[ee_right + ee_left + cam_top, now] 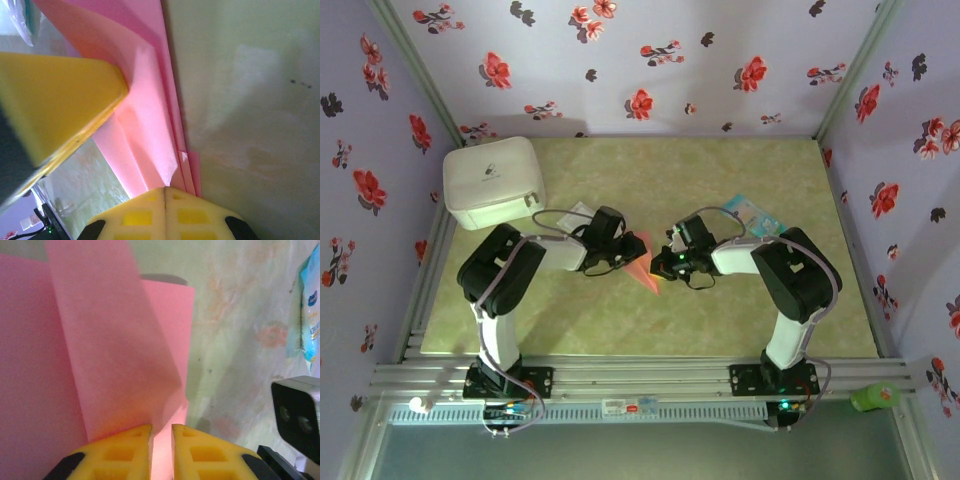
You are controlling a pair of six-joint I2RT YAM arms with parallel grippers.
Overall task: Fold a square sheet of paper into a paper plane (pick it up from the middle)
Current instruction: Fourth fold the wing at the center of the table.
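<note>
The sheet of paper [642,267] is salmon pink and folded into narrow layers with long creases. It sits in the middle of the table, between my two grippers. My left gripper [627,252] meets it from the left. In the left wrist view its yellow fingertips [162,432] stand a little apart, with pink paper [100,340] showing in the gap and a loose flap rising ahead. My right gripper [665,262] comes from the right. Its pads [165,192] are pressed together on the near tip of the folded paper [150,115]. A left finger [55,100] rests on the paper's far part.
A white box [492,182] stands at the back left. A teal-and-white packet [752,214] lies behind the right arm, and a small pale packet [578,211] lies behind the left one. Flowered walls close in three sides. A green object [875,397] sits off the table's front right.
</note>
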